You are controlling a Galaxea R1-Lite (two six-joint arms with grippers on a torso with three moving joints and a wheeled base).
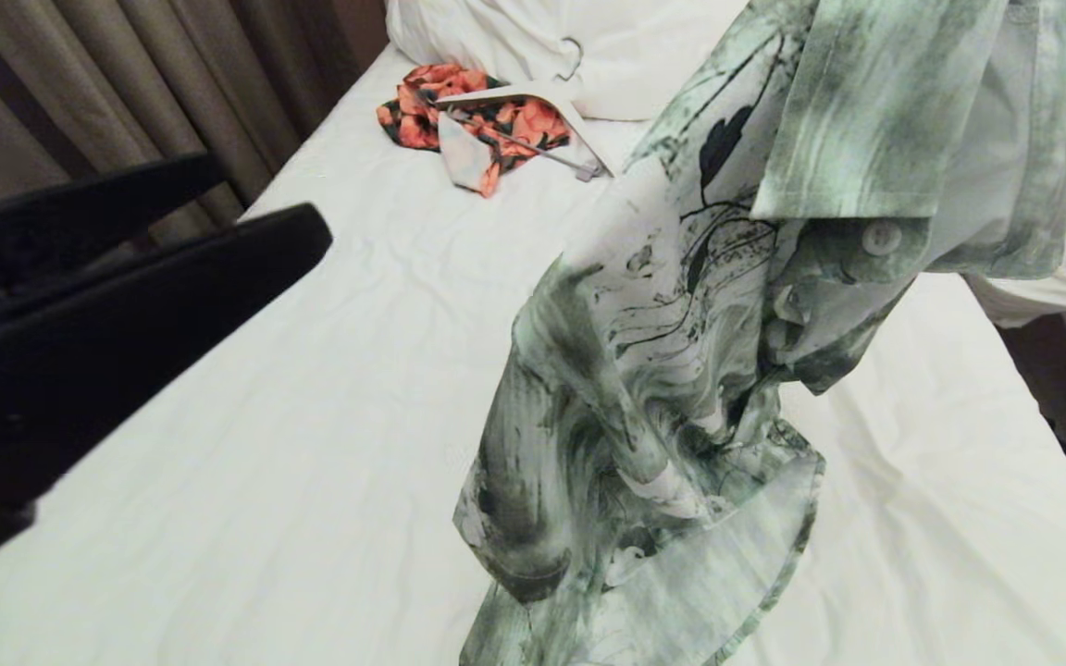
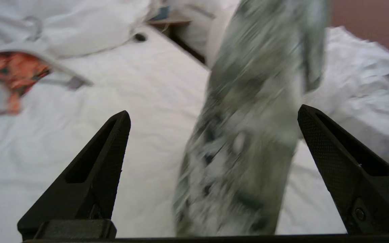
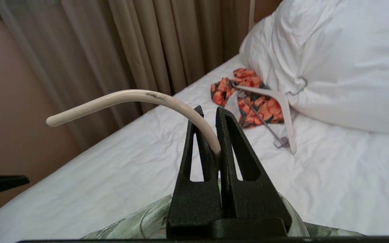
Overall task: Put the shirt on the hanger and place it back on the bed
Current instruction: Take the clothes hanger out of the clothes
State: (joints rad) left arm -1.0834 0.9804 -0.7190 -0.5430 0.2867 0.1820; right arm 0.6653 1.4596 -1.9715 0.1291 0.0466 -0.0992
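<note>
The green and white flowery shirt (image 1: 681, 370) with short sleeves and buttons hangs in the air above the middle of the long bed (image 1: 265, 444) with its plain white sheet. Its lower end droops down close to the sheet. The right tool (image 3: 217, 148) is pinched tight on the cream hanger, with one long curved arm of it sticking out free. The shirt spreads out just below that tool, but the shirt is not fully on the hanger yet, as that arm of the hanger is still bare.

The left tool (image 2: 211, 135) is spread wide and holds nothing. It is over the left edge of the bed, pointing at the hanging shirt.

Far off, near the big white pillows (image 3: 333, 60) at the head of the bed, lies a small orange and black flowery cloth (image 1: 468, 120) with a thicker white hanger (image 1: 542, 111) on it.

I think the hanging step is not done yet, and the free arm must still go into the shirt before the putting-down step. After that, the right tool needs to go down slowly so the shirt lies flat on the sheet. The left tool may need to catch the loose lower part so it does not bunch up.
</note>
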